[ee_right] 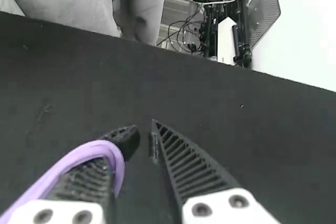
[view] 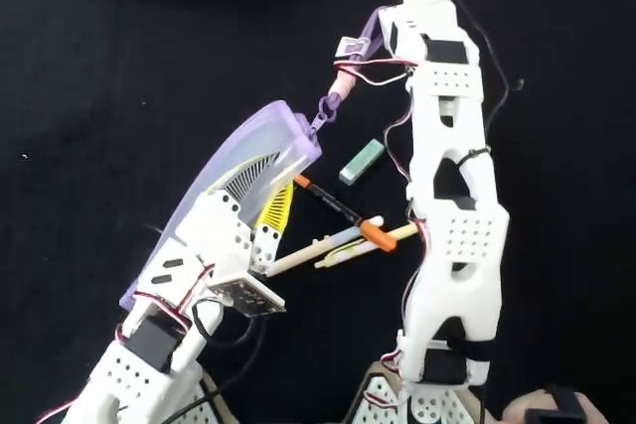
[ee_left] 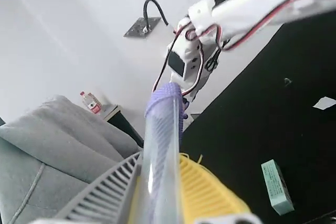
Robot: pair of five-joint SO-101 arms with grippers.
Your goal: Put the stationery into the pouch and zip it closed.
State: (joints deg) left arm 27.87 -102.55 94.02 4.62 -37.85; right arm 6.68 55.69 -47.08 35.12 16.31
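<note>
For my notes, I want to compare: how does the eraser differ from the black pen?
The eraser is a short green block; the pen is long, thin and black with orange ends. The eraser lies alone; the pen crosses the pencils. Both lie on the table.

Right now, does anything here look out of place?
The purple pouch is held tilted in the left gripper, its strap stretched to the right gripper, yet the pens, pencils and eraser lie outside it on the table.
</note>
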